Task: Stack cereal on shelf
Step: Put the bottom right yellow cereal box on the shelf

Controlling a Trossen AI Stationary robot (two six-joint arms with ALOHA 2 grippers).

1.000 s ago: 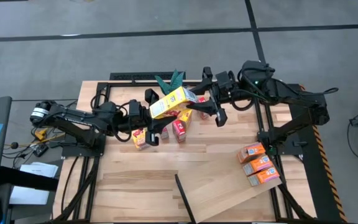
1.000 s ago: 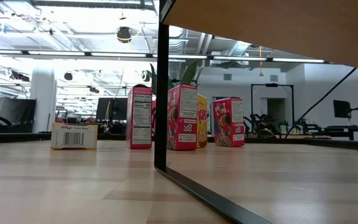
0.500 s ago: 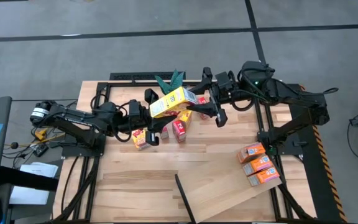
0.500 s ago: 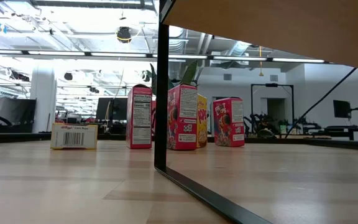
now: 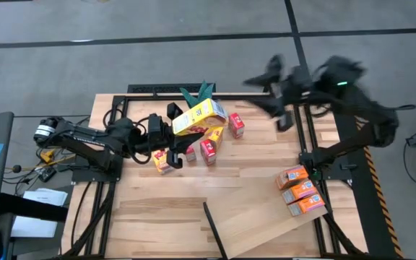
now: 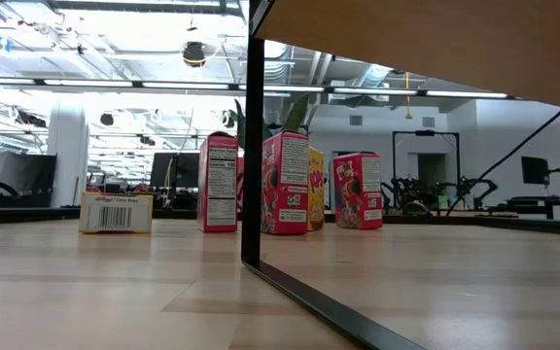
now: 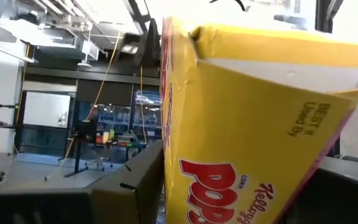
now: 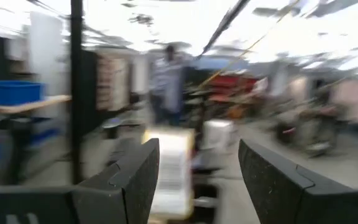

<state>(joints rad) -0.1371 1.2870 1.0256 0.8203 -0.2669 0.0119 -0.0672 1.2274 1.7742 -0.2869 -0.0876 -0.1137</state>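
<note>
right arm (image 5: 316, 90) motion-blurred; yellow box (image 7: 260, 124) cut off by frame edge

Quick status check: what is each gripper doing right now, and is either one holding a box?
Left gripper: shut on the yellow cereal box, held above the red boxes.
Right gripper: jaws open, nothing between them, up beyond the table's far edge.

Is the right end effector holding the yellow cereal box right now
No, the right end effector is open and empty, off to the side of the yellow cereal box, which the left end effector holds.
</note>
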